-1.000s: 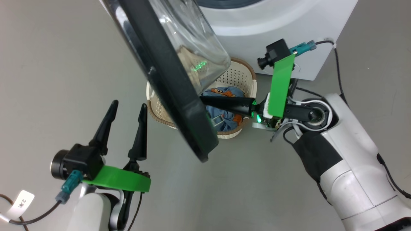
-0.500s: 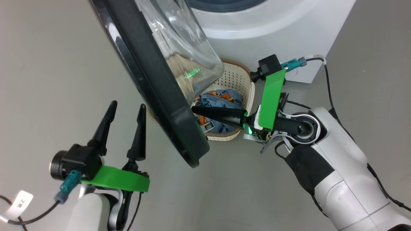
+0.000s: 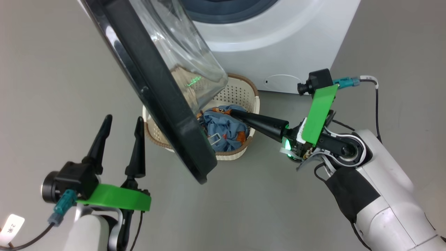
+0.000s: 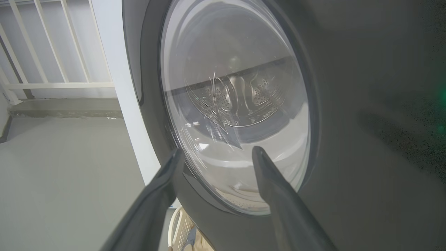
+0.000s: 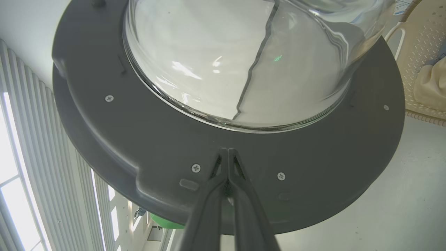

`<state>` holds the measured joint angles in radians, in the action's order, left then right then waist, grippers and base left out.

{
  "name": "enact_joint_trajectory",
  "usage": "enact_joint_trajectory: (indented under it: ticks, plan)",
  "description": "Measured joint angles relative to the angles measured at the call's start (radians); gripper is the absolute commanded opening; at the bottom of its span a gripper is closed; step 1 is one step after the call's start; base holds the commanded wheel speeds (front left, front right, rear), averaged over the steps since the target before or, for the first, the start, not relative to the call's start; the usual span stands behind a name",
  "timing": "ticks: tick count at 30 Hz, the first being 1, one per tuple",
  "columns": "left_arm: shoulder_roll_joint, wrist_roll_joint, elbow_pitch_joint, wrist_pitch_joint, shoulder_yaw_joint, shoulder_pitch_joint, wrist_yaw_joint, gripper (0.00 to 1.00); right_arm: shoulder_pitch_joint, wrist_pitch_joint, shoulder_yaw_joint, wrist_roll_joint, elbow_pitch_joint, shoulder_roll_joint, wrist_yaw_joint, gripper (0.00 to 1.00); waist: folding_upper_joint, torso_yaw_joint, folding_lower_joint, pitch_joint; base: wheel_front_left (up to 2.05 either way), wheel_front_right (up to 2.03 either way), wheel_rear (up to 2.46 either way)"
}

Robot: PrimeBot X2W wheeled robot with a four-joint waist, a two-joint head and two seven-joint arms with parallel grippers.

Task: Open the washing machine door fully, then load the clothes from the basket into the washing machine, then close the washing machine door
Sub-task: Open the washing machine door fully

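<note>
Nearest the camera, the left end effector (image 3: 122,121) sits low on the left, fingers spread wide with nothing between them. It's on the outer side of the washing machine door (image 3: 156,94), and its wrist view looks straight at the glossy black face and the glass.

A bit further in on the right, the right end effector (image 3: 232,112) has its fingers pressed flat together, not pinching anything I can see. The tip hangs over the basket (image 3: 240,93), right above the blue garment (image 3: 223,129) with the orange prints. Can't tell if it actually touches the cloth. In its own wrist view the tips point at the door's dark inner rim, just under the domed porthole (image 5: 226,59).

The door is swung partway out at a slant, and its lower edge covers the basket's left side in the head view. The basket stands on the grey floor (image 3: 52,69) just in front of the washing machine (image 3: 278,45). The cream garment (image 5: 430,83) is bunched in there too, beside the blue one.

Furthest back, the machine's blue-grey gasket (image 3: 226,7) peeks in along the top edge, and there's a round flap (image 3: 282,79) low on the white front.
</note>
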<state>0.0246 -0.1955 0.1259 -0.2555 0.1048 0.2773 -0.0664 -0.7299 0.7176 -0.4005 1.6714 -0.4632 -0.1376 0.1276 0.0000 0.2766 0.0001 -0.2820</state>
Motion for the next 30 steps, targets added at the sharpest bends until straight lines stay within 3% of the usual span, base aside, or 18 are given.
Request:
enact_joint_trajectory:
  ticks: [9, 10, 11, 12, 13, 14, 30]
  plan:
    - [0.000, 0.009, -0.002, 0.000, -0.033, -0.022, -0.002, 1.00, 0.048, -0.053, 0.005, 0.023, 0.039, -0.019, 0.000, 0.02, 0.0000, -0.037, 0.0000, 0.020, 0.00, 0.00, 0.00]
    - [0.000, 0.011, -0.002, 0.000, -0.040, -0.036, -0.003, 1.00, 0.063, -0.074, 0.010, 0.026, 0.050, -0.021, 0.000, 0.29, 0.0000, -0.045, 0.0000, 0.027, 0.00, 0.00, 0.00]
    - [0.000, 0.011, -0.002, 0.000, -0.040, -0.036, -0.003, 1.00, 0.063, -0.074, 0.010, 0.026, 0.050, -0.021, 0.000, 0.42, 0.0000, -0.045, 0.0000, 0.027, 0.00, 0.00, 0.00]
    - [0.000, 0.016, -0.002, 0.000, -0.044, -0.043, -0.006, 1.00, 0.070, -0.087, 0.011, 0.026, 0.057, -0.023, 0.000, 0.64, 0.0000, -0.049, 0.0000, 0.030, 0.00, 0.00, 0.00]
    - [0.000, 0.016, -0.002, 0.000, -0.047, -0.049, -0.006, 1.00, 0.077, -0.096, 0.013, 0.026, 0.063, -0.025, 0.000, 0.93, 0.0000, -0.053, 0.0000, 0.034, 0.00, 0.00, 0.00]
    - [0.000, 0.016, -0.001, 0.000, -0.050, -0.054, -0.006, 1.00, 0.084, -0.103, 0.014, 0.026, 0.066, -0.027, 0.000, 1.00, 0.0000, -0.057, 0.0000, 0.038, 0.00, 0.00, 0.00]
    - [0.003, 0.024, -0.013, 0.000, -0.106, -0.124, -0.009, 1.00, 0.184, -0.300, 0.053, 0.011, 0.157, -0.042, 0.000, 1.00, 0.0000, -0.123, 0.0000, 0.106, 0.00, 0.00, 0.00]
